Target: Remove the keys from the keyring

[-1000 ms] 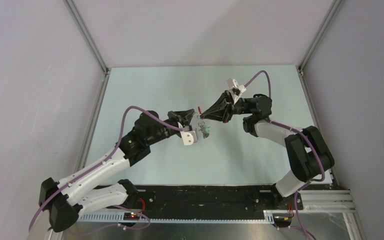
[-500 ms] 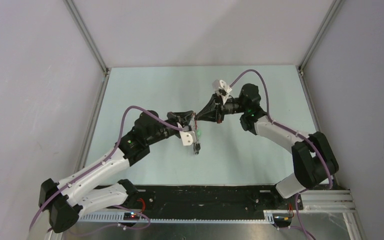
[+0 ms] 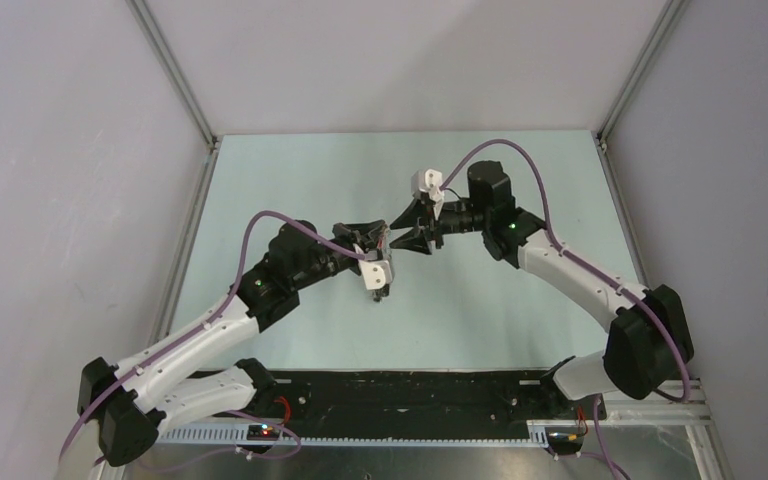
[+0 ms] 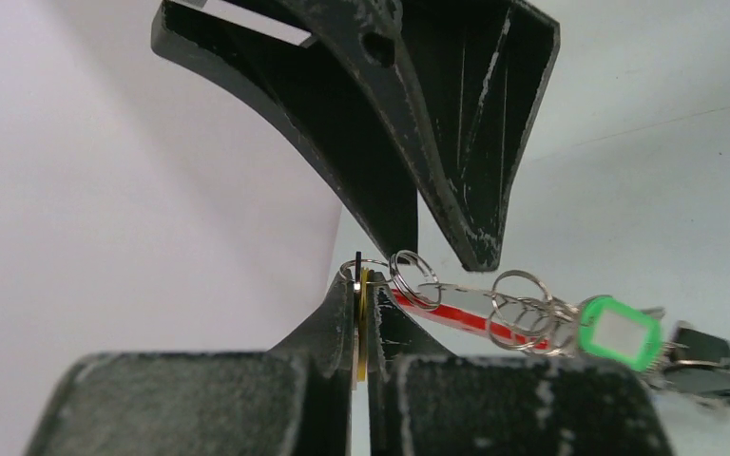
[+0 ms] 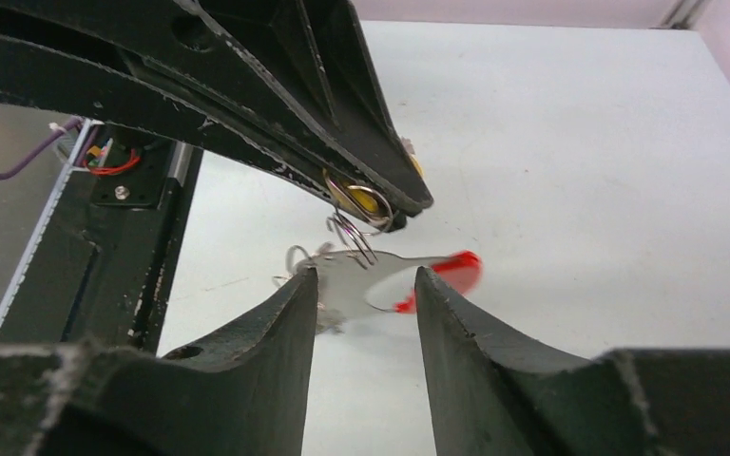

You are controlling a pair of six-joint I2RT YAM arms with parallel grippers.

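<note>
Keyring (image 4: 451,312) hangs by yellow key (image 4: 363,328) in left gripper (image 4: 363,285); right gripper (image 5: 365,283) has opened.

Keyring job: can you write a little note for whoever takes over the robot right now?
Left gripper: shut on the yellow key, in the air.
Right gripper: open, close to the keyring, gripping nothing.
The keyring hangs from the yellow key by small rings; green key and dark key dangle at its far end.
Done: no key seen off yet.
To do: free every key.
</note>
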